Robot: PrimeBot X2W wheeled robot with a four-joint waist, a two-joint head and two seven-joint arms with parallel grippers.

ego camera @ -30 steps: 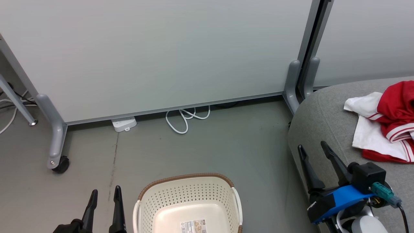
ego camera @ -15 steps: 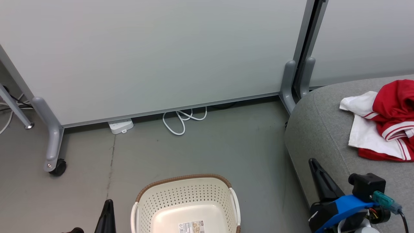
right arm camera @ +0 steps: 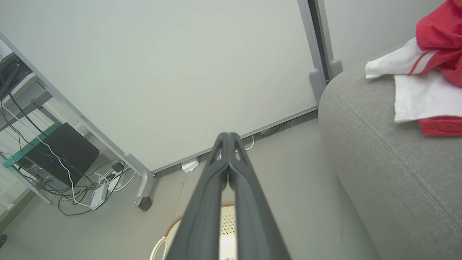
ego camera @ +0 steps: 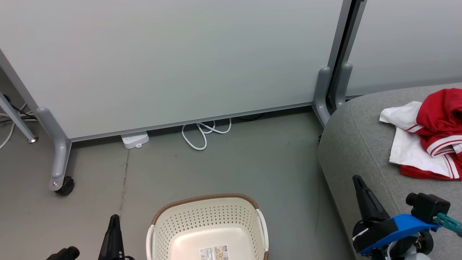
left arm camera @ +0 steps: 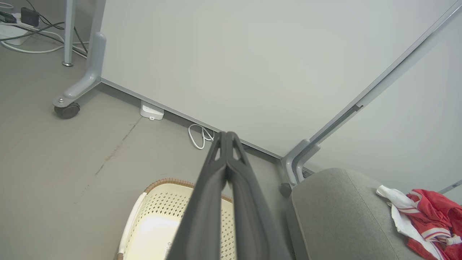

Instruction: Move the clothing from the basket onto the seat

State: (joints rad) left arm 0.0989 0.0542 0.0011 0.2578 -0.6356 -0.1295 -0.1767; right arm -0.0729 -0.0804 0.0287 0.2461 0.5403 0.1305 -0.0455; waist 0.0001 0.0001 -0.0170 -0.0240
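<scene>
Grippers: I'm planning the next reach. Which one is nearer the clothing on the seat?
The right gripper, by the seat's edge, near the red-and-white clothing. The left gripper is across the basket, over the floor.

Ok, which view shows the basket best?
The head view: the basket sits unobstructed, rim, perforated wall and label sticker visible, its near end cut off. In the left wrist view the shut left gripper crosses it; the right wrist view gives a sliver behind the right gripper.
</scene>
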